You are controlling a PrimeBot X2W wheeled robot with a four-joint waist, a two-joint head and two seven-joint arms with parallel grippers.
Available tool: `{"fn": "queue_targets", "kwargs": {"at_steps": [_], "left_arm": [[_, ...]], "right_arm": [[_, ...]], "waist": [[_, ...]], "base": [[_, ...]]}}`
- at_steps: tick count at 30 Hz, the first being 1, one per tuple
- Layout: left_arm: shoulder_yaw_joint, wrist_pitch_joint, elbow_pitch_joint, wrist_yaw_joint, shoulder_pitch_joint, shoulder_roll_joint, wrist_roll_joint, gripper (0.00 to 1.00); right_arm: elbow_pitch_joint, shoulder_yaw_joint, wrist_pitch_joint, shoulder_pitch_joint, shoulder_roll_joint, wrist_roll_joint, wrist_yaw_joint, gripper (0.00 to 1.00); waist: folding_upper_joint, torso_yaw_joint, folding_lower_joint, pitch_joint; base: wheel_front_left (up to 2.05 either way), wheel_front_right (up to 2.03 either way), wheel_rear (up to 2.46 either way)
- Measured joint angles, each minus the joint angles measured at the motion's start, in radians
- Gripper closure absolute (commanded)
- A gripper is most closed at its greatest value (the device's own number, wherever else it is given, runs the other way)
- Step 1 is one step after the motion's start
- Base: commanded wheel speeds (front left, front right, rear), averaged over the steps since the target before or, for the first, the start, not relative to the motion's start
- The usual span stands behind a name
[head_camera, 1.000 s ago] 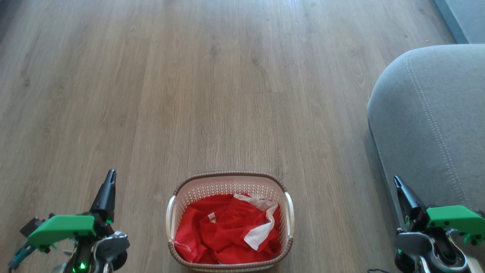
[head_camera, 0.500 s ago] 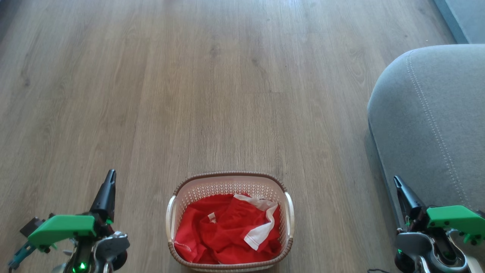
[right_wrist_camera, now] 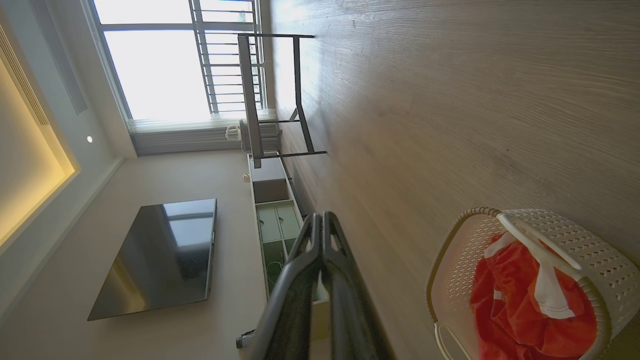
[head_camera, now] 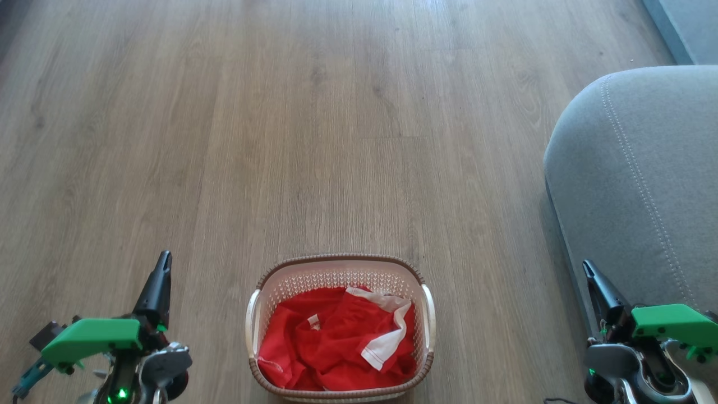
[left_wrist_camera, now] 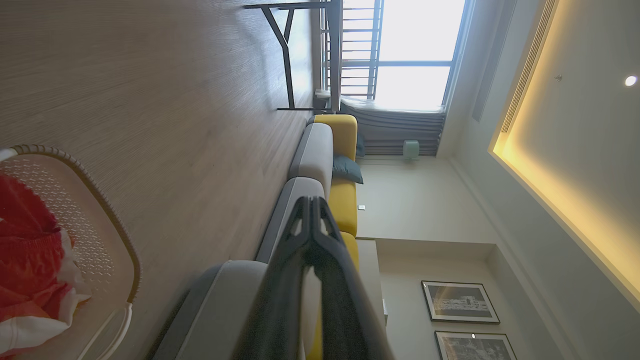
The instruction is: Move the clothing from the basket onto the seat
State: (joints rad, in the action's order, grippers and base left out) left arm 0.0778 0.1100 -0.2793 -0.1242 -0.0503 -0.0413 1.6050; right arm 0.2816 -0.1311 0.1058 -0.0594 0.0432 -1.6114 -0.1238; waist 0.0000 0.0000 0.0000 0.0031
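since nothing has shifted vs the frames a sec and half a sec ago, both arms sit as they did. left gripper (head_camera: 163,262) is at 7 o'clock of the head view, fingers pressed together into one dark tip, holding nothing. right gripper (head_camera: 587,268) is at 4 o'clock, likewise pinched closed & empty. in each wrist view the two fingers meet at the tips w/ no gap. both tips point toward 12. basket, cloth & cam framing are unchanged too.

outward from there: the basket (head_camera: 336,276) stands on the wood floor (head_camera: 291,140) at 6 o'clock, btwn the two grippers and apart from both. it has cream perforated walls, a brown braided rim and white handles at its 3 & 9 sides. inside lies the clothing (head_camera: 331,345), a crumpled red heap w/ a white band folded over toward 3 o'clock and a small white tag near centre. it covers the bottom & sits below the rim.

the seat (head_camera: 645,179), grey w/ double pale stitching, takes the 3 o'clock edge of the head view, well apart from the basket. the right gripper's tip overlaps its lower edge in that view; can't tell if they touch.
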Motion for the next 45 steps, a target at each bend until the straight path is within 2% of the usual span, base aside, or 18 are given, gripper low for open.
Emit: {"fn": "queue_targets", "kwargs": {"at_steps": [45], "left_arm": [[0.000, 0.000, 0.000, 0.000, 0.000, 0.000, 0.000, 1.00]], "right_arm": [[0.000, 0.000, 0.000, 0.000, 0.000, 0.000, 0.000, 1.00]], "waist": [[0.0000, 0.000, 0.0000, 0.000]], "base": [[0.00, 0.00, 0.00]]}}
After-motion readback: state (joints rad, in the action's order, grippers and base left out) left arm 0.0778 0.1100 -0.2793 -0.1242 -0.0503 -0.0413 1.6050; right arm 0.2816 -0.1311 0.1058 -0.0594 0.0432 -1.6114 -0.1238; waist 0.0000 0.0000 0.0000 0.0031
